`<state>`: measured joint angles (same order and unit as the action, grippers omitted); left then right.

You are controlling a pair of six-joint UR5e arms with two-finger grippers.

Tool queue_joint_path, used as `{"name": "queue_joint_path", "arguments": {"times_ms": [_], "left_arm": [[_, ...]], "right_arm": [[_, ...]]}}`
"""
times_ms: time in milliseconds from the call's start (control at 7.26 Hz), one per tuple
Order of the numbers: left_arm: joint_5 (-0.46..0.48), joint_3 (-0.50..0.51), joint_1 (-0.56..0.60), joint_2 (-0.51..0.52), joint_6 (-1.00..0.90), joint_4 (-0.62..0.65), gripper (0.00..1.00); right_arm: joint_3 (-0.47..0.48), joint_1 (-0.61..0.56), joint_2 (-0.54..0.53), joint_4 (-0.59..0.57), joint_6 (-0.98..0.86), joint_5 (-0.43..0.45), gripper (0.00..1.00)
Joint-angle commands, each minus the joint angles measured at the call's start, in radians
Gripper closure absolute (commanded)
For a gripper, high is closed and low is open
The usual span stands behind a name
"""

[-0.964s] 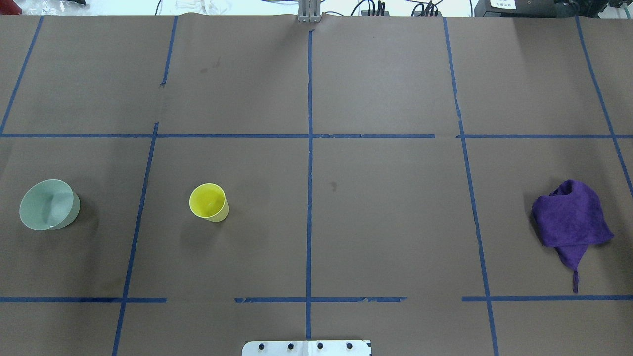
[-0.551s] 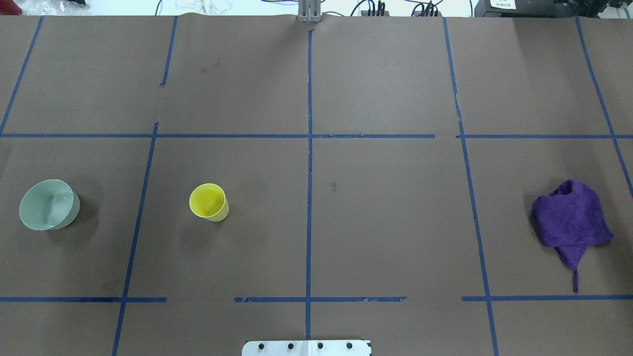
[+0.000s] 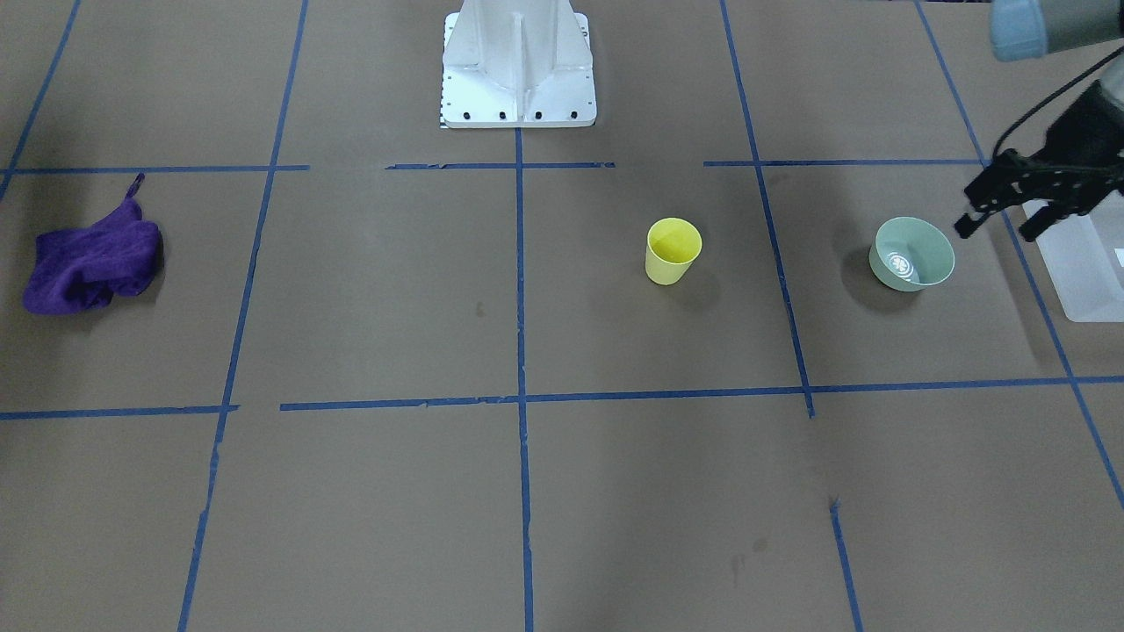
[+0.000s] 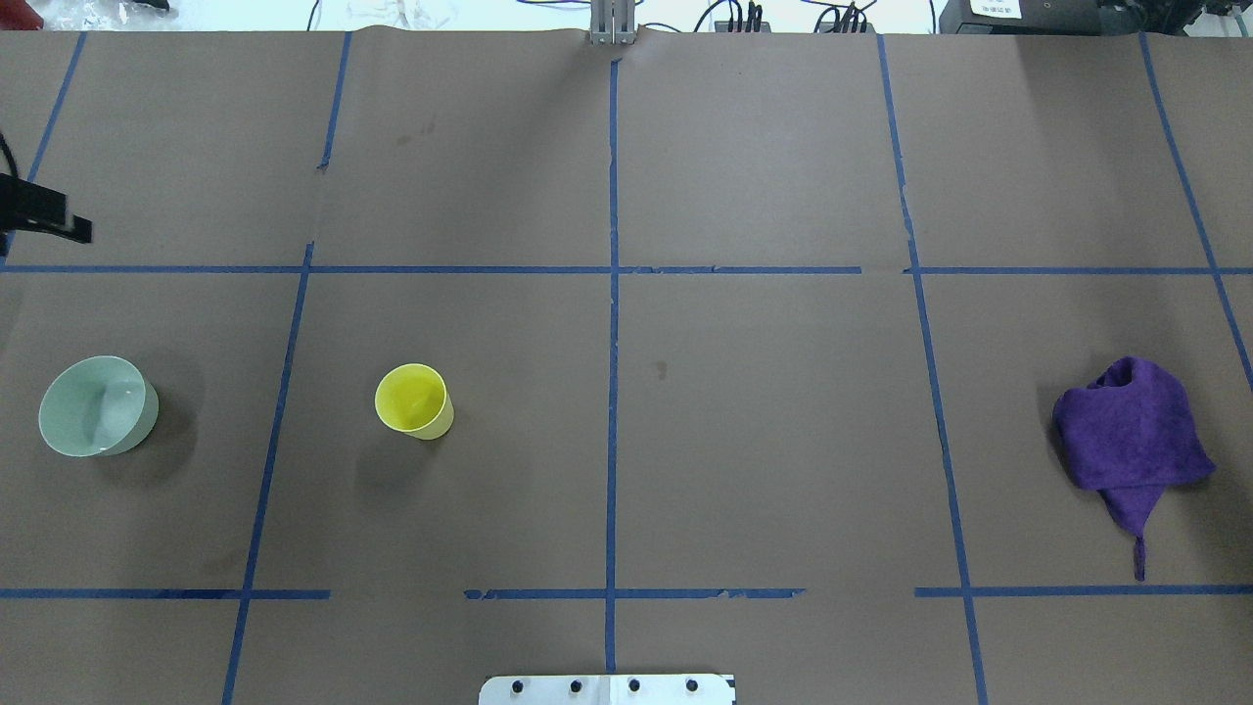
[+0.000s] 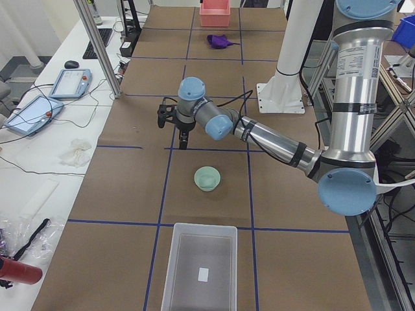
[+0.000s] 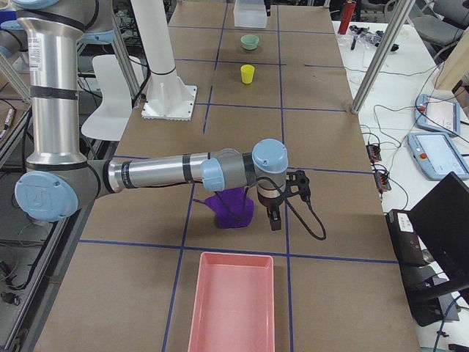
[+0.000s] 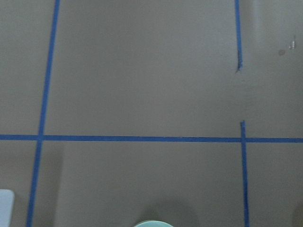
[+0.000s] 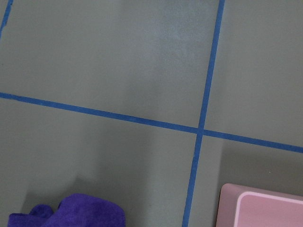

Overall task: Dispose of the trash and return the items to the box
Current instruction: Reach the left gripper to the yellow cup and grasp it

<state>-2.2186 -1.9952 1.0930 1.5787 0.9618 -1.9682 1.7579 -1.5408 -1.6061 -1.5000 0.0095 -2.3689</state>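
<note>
The pale green bowl (image 3: 913, 254) with a white mark inside stands on the table; it also shows in the overhead view (image 4: 98, 404). The yellow cup (image 3: 673, 250) stands upright, well to the robot's right of the bowl. The frosted-white box (image 3: 1084, 263) sits at the table's left end, beyond the bowl. My left gripper (image 3: 997, 226) hovers open and empty near the bowl, above the table. One of its fingers (image 4: 59, 225) shows at the overhead view's left edge. My right gripper (image 6: 282, 202) hangs beside a purple cloth (image 6: 231, 209); it is open.
The purple cloth (image 4: 1131, 436) lies crumpled at the table's right end, next to a pink bin (image 6: 233, 308). The white pedestal base (image 3: 518, 61) stands at the robot's side of the table. Blue tape lines cross the brown table cover.
The left gripper has come into the overhead view at the left edge; it did not show there before. Bowl, cup and cloth have not moved.
</note>
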Motion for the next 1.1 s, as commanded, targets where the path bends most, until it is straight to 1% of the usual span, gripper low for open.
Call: {"name": "queue_joint_path", "arguments": {"times_ms": [0, 138, 275, 413, 551, 688, 964], "left_arm": [[0.199, -0.062, -0.273, 0.009, 0.306, -0.087, 0.0], [0.296, -0.05, -0.369, 0.047, 0.358, -0.081, 0.0], [0.333, -0.01, -0.402, 0.106, 0.36, -0.034, 0.0], [0.335, 0.013, -0.432, 0.172, 0.361, 0.048, 0.02], [0.37, 0.024, -0.474, 0.226, 0.361, 0.131, 0.04], [0.387, 0.039, -0.499, 0.248, 0.367, 0.144, 0.05], [0.387, 0.055, -0.512, 0.251, 0.367, 0.143, 0.08]], "right_arm": [[0.0, 0.001, 0.005, -0.002, 0.001, -0.006, 0.0], [-0.008, 0.001, -0.001, -0.002, 0.004, -0.027, 0.0], [-0.005, 0.001, -0.002, -0.003, 0.006, -0.064, 0.0], [-0.002, 0.001, 0.003, 0.003, 0.033, -0.066, 0.0], [-0.001, 0.001, 0.005, 0.004, 0.05, -0.067, 0.0], [-0.001, 0.001, 0.006, 0.003, 0.052, -0.067, 0.0], [-0.003, 0.001, 0.006, -0.003, 0.052, -0.067, 0.0]]}}
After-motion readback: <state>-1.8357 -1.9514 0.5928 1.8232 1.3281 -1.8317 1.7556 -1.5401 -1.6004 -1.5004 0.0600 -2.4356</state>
